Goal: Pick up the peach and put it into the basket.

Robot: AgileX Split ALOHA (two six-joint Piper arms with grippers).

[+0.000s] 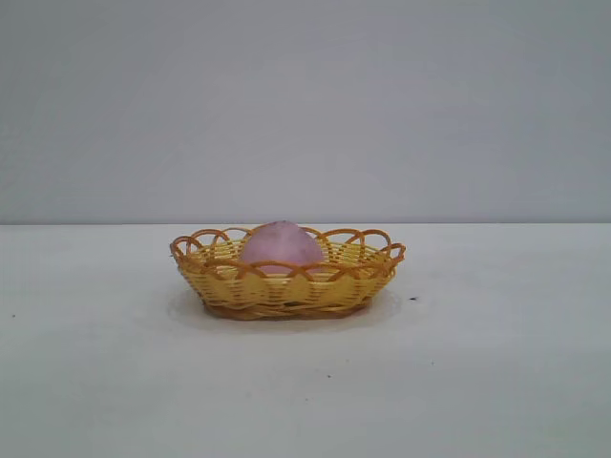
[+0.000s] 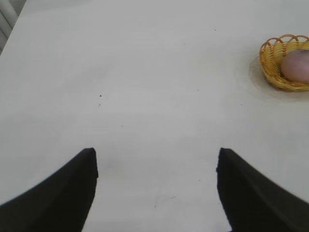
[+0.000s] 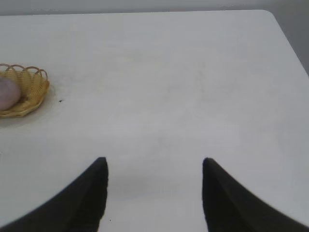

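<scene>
The pink-mauve peach (image 1: 280, 244) lies inside the yellow woven basket (image 1: 286, 286) with the orange-brown looped rim, at the middle of the white table. Neither arm shows in the exterior view. In the left wrist view the basket (image 2: 272, 67) and the peach (image 2: 296, 66) are far off; my left gripper (image 2: 157, 157) is open and empty over bare table. In the right wrist view the basket (image 3: 35, 92) and the peach (image 3: 8, 94) are also far off; my right gripper (image 3: 154, 164) is open and empty over bare table.
The white table (image 1: 496, 363) runs to a grey wall (image 1: 305, 95) behind. A rounded table corner (image 3: 270, 14) shows in the right wrist view. A table edge (image 2: 12, 24) shows in the left wrist view.
</scene>
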